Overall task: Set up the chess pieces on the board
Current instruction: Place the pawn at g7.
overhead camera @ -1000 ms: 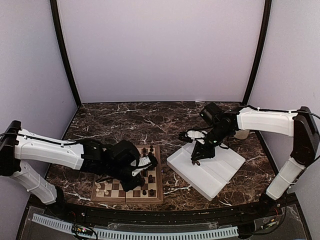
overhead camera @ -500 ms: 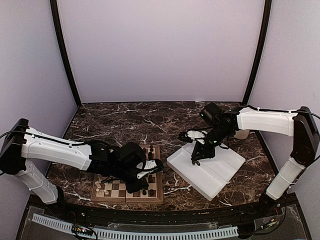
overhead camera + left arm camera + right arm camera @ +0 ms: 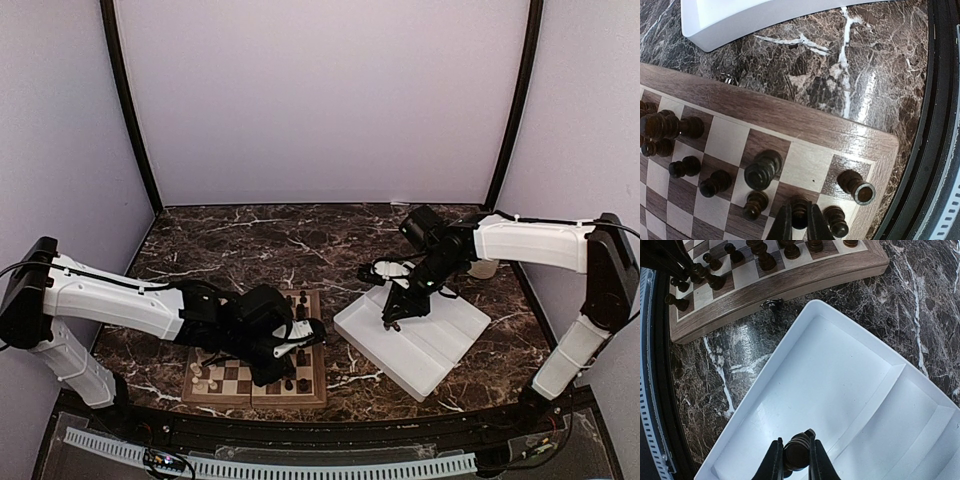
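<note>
Left wrist view: the left gripper (image 3: 799,223) had its fingers drawn in to a narrow gap, pinching a small dark chessman (image 3: 799,207) over the second row in from the edge of the board (image 3: 805,117), near a corner. I could not tell whether that chessman's base touched the square. Other dark chess pieces (image 3: 761,170) stood upright on neighbouring squares, and a rook-like piece (image 3: 857,185) with a hollow top stood alone on the corner square. This view also caught a small metal latch (image 3: 728,78) on the frame, and a corner of the white tray (image 3: 740,20) just beyond it on the marble table (image 3: 865,75).

Right wrist view: the right gripper (image 3: 796,456) was nearly closed, gripping a dark brown piece (image 3: 798,449) above the tray's large compartment (image 3: 830,370). A ridge divided that compartment from a narrower one.

Top external view: the left gripper (image 3: 303,338) lay low over the board (image 3: 255,399), on its tray-side half. The right gripper (image 3: 392,318) pointed down over the tray (image 3: 440,355). Only this view showed the cream pieces (image 3: 205,378), grouped on the board's far-left side. The right gripper's held piece showed dark against the tray here.
</note>
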### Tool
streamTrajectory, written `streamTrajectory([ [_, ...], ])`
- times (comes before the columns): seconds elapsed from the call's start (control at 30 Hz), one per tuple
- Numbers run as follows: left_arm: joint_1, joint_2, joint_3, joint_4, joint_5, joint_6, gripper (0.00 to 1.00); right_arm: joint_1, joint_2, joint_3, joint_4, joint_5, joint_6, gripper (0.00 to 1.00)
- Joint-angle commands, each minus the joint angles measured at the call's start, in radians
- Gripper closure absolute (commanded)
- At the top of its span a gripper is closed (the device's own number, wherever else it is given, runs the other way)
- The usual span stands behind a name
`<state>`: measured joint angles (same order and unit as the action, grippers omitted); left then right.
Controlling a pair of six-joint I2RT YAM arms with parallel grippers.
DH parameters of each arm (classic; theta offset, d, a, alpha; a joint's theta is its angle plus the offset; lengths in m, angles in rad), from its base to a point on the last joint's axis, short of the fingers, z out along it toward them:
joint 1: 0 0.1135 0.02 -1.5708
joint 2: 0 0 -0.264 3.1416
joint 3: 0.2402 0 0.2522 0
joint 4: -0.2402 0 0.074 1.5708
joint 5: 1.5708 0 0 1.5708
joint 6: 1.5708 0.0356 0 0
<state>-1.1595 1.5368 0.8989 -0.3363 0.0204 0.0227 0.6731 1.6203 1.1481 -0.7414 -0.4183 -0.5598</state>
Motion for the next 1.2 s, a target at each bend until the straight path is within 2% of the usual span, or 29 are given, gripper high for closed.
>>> streamTrajectory([
  [0.0, -0.005, -0.033, 0.003, -0.03, -0.008, 0.006, 0.93, -0.003, 0.015, 0.023, 0.0, -0.008, 0.008, 0.91],
  [0.23, -0.007, -0.011, 0.012, -0.03, -0.008, 0.005, 0.91, -0.003, 0.018, 0.029, -0.004, -0.01, 0.008, 0.91],
  [0.5, -0.015, -0.015, 0.018, -0.051, -0.071, 0.005, 0.75, -0.004, 0.013, 0.024, -0.001, -0.01, 0.008, 0.91],
  [0.77, -0.024, -0.026, 0.027, -0.055, -0.075, -0.007, 0.68, -0.003, 0.015, 0.03, -0.003, -0.013, 0.007, 0.91],
  [1.03, -0.026, -0.175, 0.079, -0.135, -0.075, -0.018, 0.57, -0.006, -0.005, 0.055, -0.024, -0.055, 0.019, 0.91],
  [1.17, -0.026, -0.245, 0.134, -0.114, -0.144, -0.008, 0.5, -0.048, -0.021, 0.101, -0.046, -0.169, 0.038, 0.92],
])
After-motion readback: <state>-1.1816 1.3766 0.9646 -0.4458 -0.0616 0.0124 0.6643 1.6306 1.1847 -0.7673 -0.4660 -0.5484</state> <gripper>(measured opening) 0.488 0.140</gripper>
